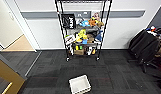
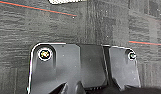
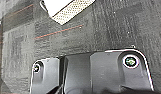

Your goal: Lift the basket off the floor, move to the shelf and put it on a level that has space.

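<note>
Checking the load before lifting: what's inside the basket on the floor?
The basket shows just its cream-white lining, with nothing visible inside. Its near edge is cut off.

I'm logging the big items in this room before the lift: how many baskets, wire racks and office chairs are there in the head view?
Baskets: 1, the basket on the dark carpet floor
Wire racks: 1, the shelf against the wall, its lower tiers crowded with toys and boxes
Office chairs: 1, the chair draped with dark clothing
Total: 3
</note>
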You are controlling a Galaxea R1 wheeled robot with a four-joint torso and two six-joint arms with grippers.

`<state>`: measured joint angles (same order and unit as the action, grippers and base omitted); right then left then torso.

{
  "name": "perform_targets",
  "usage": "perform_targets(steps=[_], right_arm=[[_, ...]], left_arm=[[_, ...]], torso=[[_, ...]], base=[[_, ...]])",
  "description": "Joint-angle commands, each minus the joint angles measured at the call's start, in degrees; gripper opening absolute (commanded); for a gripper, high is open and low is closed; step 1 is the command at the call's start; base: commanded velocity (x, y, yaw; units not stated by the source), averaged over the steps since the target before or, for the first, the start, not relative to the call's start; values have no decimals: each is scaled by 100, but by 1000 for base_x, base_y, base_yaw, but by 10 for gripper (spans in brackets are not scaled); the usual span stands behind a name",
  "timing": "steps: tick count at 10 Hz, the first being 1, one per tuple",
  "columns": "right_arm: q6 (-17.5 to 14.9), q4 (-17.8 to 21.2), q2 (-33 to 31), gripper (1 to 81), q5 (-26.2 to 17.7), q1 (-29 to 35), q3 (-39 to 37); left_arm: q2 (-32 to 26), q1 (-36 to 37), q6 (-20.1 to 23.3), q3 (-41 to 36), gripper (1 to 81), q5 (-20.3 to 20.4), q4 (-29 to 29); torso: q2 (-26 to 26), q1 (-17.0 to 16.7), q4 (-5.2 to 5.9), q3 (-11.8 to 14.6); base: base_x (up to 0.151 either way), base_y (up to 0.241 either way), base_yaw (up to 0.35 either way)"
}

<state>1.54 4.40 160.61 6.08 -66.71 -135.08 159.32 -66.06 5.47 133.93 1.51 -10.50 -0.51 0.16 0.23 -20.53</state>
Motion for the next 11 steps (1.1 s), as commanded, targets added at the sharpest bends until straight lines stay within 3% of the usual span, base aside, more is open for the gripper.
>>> perform_targets(steps=[1,11], right_arm=[[5,35,-88,811,-301,267,53],[5,35,-106,811,-301,267,53]], left_arm=[[-102,238,-11,-68,811,-353,-40],[-84,229,-11,-69,811,-353,-40]], torso=[[0,0,0,0],[0,-2,0,-2]], base=[[112,0,0],[103,0,0]])
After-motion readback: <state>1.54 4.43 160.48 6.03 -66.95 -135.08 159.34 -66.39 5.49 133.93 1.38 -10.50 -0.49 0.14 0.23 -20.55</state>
